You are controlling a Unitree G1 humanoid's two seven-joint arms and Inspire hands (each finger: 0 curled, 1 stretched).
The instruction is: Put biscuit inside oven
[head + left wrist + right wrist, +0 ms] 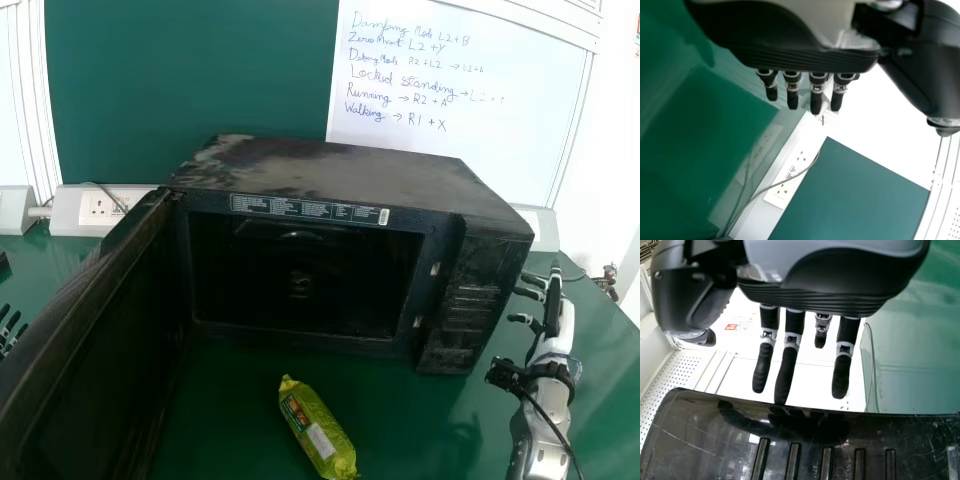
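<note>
Black boxy oven (330,172) is open; loading remains.
Long yellow-green plastic biscuit packet (318,428) lies between black-silver left hand (795,59) and right hand (563,325), both released.

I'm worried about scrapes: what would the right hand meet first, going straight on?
Probably the oven, at its control-panel end; depth is unclear, so the right hand might instead slip past along its right side.

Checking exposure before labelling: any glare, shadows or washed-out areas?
Head view: oven cavity nearly black; faint shadow or reflection on green table near right robot hand. Left wrist view: wall washed out beyond left robot hand. Right wrist view: glossy black oven surface mirrors fingers.
</note>
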